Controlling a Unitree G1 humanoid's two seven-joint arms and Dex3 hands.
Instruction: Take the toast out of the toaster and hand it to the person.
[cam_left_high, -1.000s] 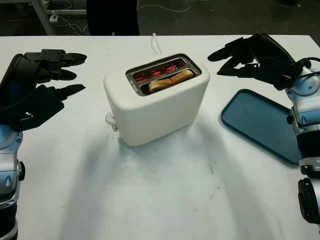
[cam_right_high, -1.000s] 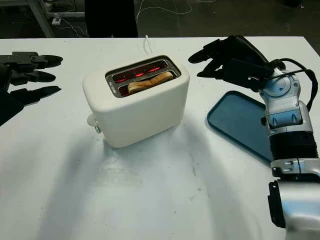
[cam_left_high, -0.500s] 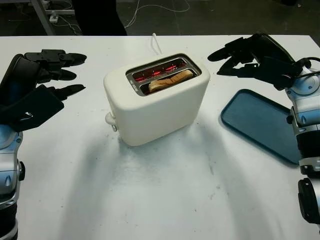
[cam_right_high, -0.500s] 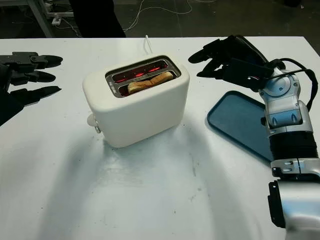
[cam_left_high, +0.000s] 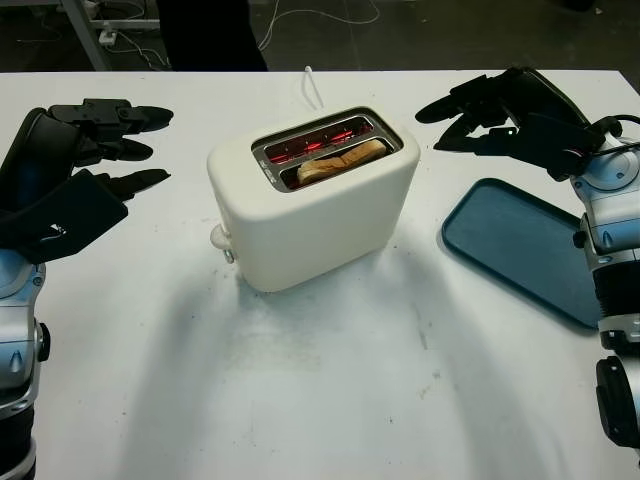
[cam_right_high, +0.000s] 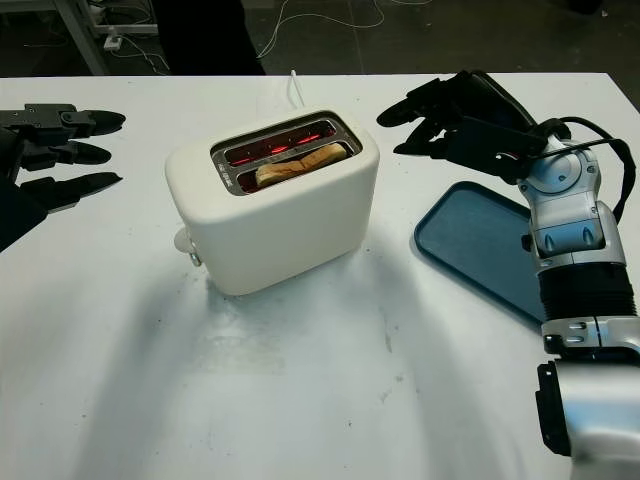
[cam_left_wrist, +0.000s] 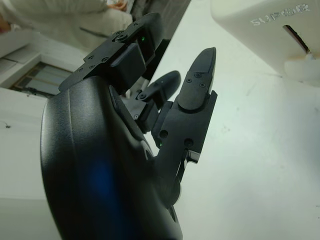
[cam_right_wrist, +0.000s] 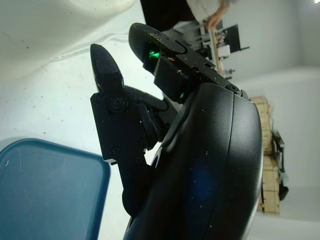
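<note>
toaster (cam_left_wrist: 270, 30) | embossed lettering on end wall | unreadable

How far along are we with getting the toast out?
Nothing done yet: the toast sits in the near slot of the toaster, elements glowing red. Nothing in hand: the left hand is open left of the toaster, the right hand open to its right, above the blue tray. Left: grasp, lift, hand over.

blue tray (cam_left_high: 520, 250) on white table (cam_left_high: 330, 380).
</note>
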